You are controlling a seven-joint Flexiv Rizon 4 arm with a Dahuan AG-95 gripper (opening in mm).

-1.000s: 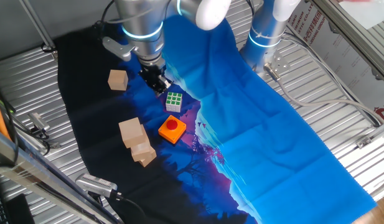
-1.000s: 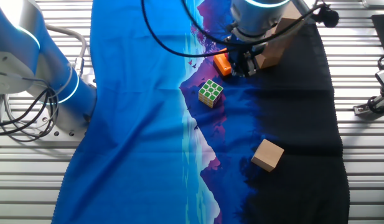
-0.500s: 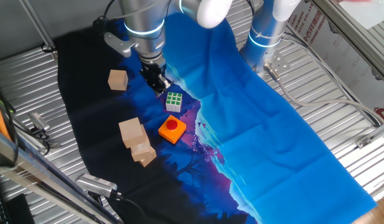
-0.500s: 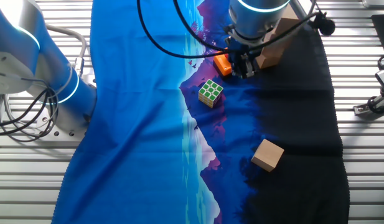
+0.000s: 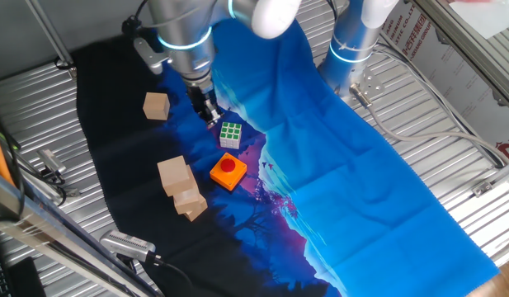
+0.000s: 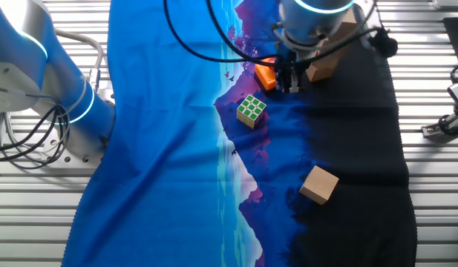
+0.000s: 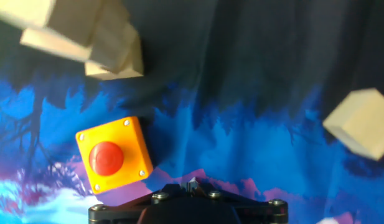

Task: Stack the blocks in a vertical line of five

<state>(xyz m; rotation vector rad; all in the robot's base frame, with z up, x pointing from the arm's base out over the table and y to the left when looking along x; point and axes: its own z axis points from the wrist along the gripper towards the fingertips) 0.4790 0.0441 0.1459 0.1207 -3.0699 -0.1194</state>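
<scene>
**Gripper over the cloth, nothing in it, blocks split in two spots**

One fixed view, left to right:
- Lone block (image 5: 156, 106) at left on the black part of the cloth (image 5: 378, 173), well apart from the others.
- Block pile (image 5: 181, 186) lower left: a bigger-looking cube with a smaller one touching it in front and lower. Can't tell from here how many blocks are in it or whether any sits on top of another.
- Gripper (image 5: 208, 114) just right of the lone block, hanging above the cloth, fingers pointing down. Jaws look close together with nothing between them; can't tell for sure if fully closed.
- Puzzle cube (image 5: 230, 134) green and white, just beside the fingertips, lower right of them.
- Orange button block (image 5: 228, 172) below the puzzle cube, right of the pile, not touching it.
- Cloth turns blue toward the right. Ribbed metal desk (image 5: 452, 165) shows around it.

The other fixed view: gripper (image 6: 289, 83) sits between the puzzle cube (image 6: 252, 109) and the pile (image 6: 326, 63), which the arm partly hides. Lone block (image 6: 319, 185) lies near the bottom on the black part.

Hand view: pile (image 7: 92, 38) top left, orange button block (image 7: 112, 155) lower left, lone block (image 7: 361, 122) at the right edge.
</scene>
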